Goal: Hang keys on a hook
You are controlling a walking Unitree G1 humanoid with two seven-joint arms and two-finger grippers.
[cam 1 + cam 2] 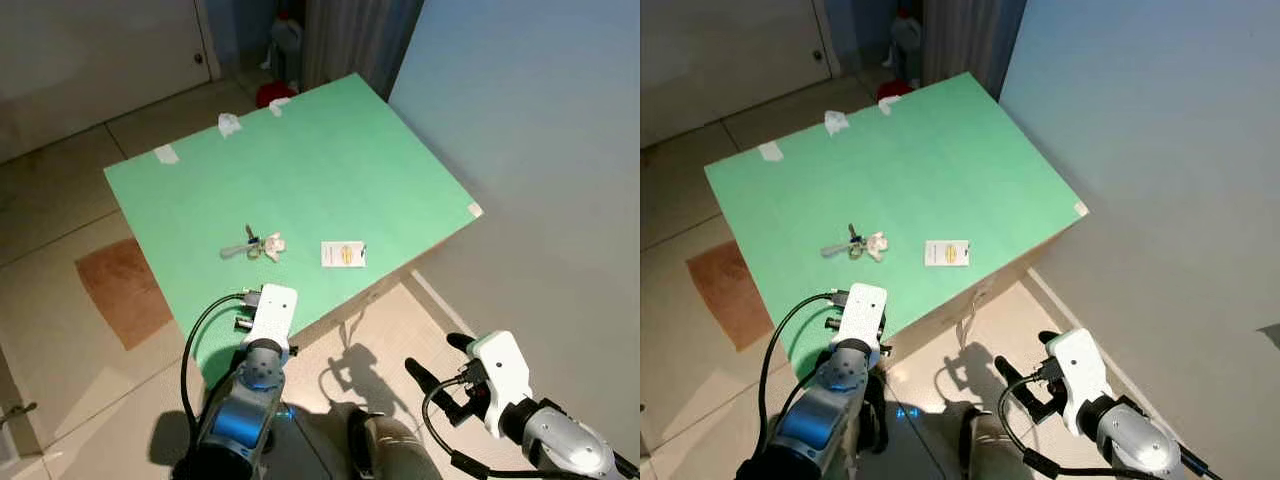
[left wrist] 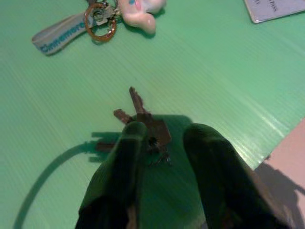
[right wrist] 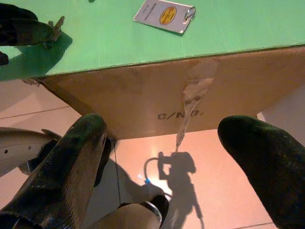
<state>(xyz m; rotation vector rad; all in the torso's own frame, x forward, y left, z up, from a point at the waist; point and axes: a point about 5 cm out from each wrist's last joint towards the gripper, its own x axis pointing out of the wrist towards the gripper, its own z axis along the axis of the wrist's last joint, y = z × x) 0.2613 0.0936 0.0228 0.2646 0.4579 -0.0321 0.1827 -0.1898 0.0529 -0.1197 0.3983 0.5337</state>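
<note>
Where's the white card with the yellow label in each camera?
Left eye: white card near the green board's front edge, right of the keys.
Right eye: card in the same spot.
Left wrist: card cut off by the frame, past the keys.
Right wrist: card on the board.
Shared landmark: the green board.
</note>
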